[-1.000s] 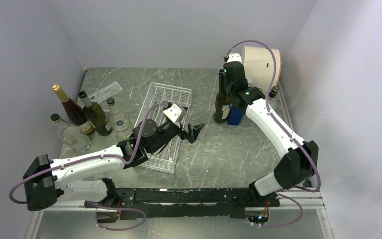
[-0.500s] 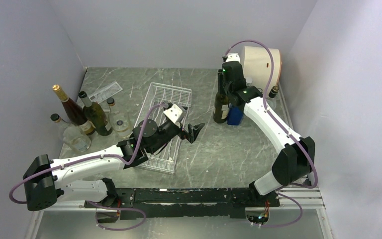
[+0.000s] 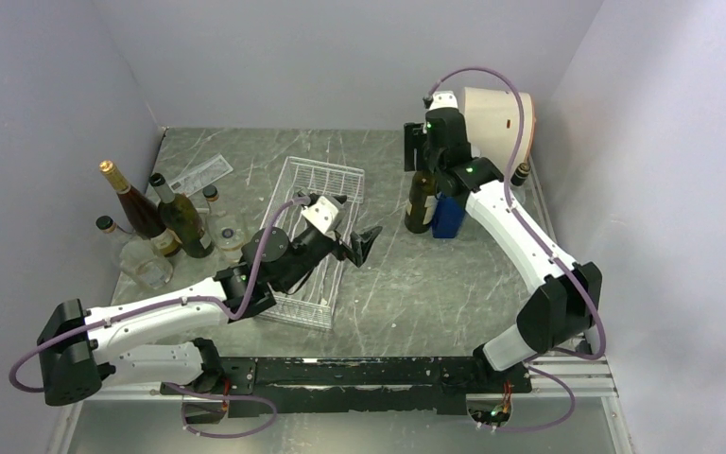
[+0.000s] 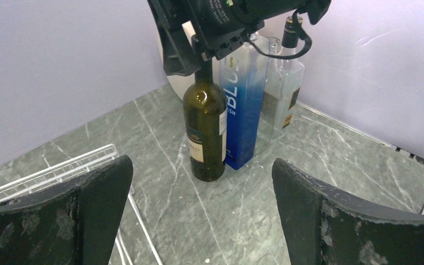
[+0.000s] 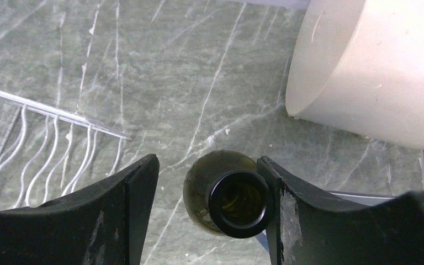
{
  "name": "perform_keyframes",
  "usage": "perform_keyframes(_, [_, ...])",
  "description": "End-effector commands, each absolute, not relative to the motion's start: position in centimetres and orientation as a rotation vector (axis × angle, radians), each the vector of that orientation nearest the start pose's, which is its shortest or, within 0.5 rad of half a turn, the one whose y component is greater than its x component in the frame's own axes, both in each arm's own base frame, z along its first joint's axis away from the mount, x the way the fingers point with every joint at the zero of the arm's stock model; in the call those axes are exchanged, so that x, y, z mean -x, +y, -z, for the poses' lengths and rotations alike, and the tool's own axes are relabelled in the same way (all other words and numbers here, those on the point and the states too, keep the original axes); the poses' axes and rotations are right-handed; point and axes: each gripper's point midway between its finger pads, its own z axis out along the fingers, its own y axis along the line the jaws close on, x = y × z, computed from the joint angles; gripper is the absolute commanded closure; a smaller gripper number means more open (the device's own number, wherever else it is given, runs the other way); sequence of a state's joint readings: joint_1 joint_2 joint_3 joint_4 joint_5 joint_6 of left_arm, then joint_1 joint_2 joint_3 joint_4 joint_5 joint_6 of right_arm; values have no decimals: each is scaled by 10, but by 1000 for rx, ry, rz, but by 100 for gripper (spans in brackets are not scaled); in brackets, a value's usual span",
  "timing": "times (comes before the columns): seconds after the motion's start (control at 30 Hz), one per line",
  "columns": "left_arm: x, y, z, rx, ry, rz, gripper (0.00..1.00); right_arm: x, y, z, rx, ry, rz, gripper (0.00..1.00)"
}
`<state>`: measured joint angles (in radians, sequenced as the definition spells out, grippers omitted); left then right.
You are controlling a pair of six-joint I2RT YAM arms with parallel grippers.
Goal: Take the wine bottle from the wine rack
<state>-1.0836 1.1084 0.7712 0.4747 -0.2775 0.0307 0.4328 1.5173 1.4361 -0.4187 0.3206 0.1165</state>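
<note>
The wine bottle (image 3: 422,203), dark green with a cream label, stands upright on the table off the wine rack (image 3: 326,180), against a blue bottle. My right gripper (image 3: 420,151) is open around its neck. In the right wrist view the bottle's mouth (image 5: 238,202) sits against the right finger, with a gap to the left finger (image 5: 127,199). My left gripper (image 3: 357,240) hangs wide open by the rack's right edge, holding nothing. The left wrist view shows the wine bottle (image 4: 204,130) ahead of that gripper (image 4: 201,161), with the white wire rack (image 4: 61,171) at lower left.
A blue bottle (image 3: 447,216) and a clear bottle (image 4: 281,83) stand right of the wine bottle. A cream drum (image 3: 496,118) lies at the back right corner. Several bottles (image 3: 156,222) cluster at the left wall, with a clear flat strip (image 3: 198,175) behind them.
My right gripper has opened off the wine bottle's neck and risen slightly; the bottle stays standing. My left gripper has shifted a little toward the back.
</note>
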Motion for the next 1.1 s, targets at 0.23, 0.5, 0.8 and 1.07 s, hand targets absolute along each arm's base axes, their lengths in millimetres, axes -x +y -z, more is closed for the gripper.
perform_keyframes(0.23, [-240,-311,-339,-507,1306,562,1,-400,160,-365,211,1842,-237,17])
perform_keyframes(0.5, [-268,-280,-360,-489,1283,425,2,-345,144,-427,212,1683,-319,5])
perform_keyframes(0.8, [-345,-135,-445,-96,1335,254,3,-266,75,-448,86,1613,-182,0])
perform_keyframes(1.07, [-278,-74,-511,-23,1245,184,3,-213,40,-448,1,1518,-169,0])
